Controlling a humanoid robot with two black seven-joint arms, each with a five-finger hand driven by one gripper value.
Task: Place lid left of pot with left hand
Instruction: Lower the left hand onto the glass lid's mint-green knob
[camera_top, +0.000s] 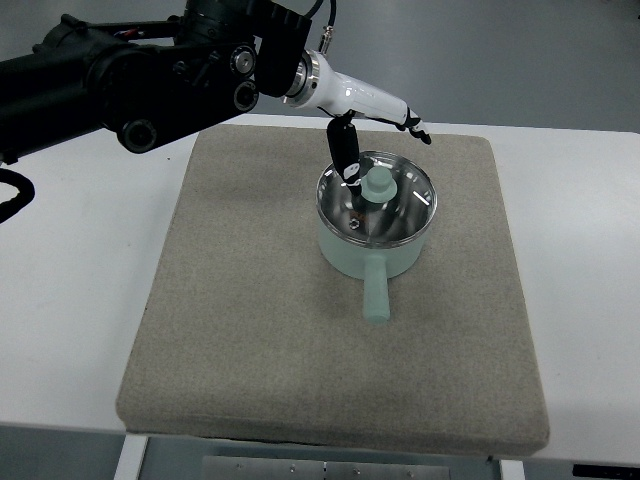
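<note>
No readable text, label or number anywhere.

We see a square, grey-beige felt-like mat (300, 330) with rounded corners lying flat on a white tabletop (70, 330), its coarse fabric surface taking up most of the middle of the view and its near edge reaching close to the table's front edge. The tabletop shows bare on the mat's left and right sides and in a narrow strip behind it, and beyond that far edge we see a plain grey floor (520, 50). Below the table's front edge, at the bottom of the view, a grey metal bracket plate (345, 468) with small screws sits between white frame parts.
</note>
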